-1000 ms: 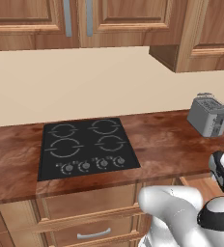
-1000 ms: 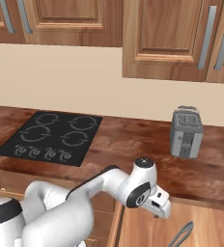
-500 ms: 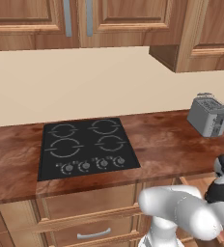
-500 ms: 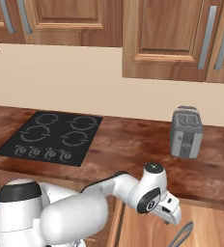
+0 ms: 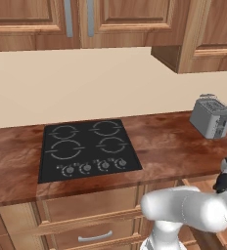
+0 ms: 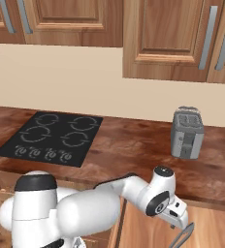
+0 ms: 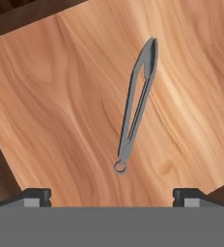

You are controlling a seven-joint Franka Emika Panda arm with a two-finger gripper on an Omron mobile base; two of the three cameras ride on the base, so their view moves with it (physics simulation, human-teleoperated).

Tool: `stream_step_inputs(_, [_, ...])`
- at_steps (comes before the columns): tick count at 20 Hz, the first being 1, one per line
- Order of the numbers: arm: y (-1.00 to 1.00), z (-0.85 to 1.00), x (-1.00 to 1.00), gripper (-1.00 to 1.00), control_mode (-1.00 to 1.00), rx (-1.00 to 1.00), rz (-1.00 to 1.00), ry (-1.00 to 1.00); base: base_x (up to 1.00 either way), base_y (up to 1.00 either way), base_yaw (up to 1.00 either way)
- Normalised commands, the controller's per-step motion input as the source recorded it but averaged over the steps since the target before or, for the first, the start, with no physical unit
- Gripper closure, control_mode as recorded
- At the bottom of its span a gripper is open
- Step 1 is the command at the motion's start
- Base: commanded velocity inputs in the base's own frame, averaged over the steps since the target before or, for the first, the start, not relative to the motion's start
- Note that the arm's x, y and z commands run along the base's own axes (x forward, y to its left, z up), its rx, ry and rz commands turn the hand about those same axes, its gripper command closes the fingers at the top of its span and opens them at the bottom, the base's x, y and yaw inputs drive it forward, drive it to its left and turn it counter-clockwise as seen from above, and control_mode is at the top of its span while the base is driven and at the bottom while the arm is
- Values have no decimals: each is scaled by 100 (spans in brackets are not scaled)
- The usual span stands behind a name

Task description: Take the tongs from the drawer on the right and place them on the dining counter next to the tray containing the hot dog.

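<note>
Two dark fingertips (image 7: 36, 195) of the pincer (image 7: 112, 197) stand spread wide, grasping nothing, above the tongs (image 7: 136, 103) lying flat on the open drawer (image 7: 61, 96) floor. Thin, tilted arms risk slipping sideways if the jaws descend misaligned.

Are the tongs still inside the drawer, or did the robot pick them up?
Inside. The slim grey metal tongs lie flat on the light wooden drawer floor, and the gripper hangs open above them, touching nothing.
</note>
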Motion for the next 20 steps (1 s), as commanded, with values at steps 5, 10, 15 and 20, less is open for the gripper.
stream_step_inputs(5, [-1,-46,0,-100,-100,0,-1,2,0,0,0])
stream_step_inputs(10, [-8,-42,0,-100,-100,0,-1,1,0,0,0])
stream_step_inputs(15, [-28,-46,0,-100,-100,0,-2,4,0,0,0])
stream_step_inputs(20, [-37,-34,1,-100,-100,0,-1,1,0,0,0])
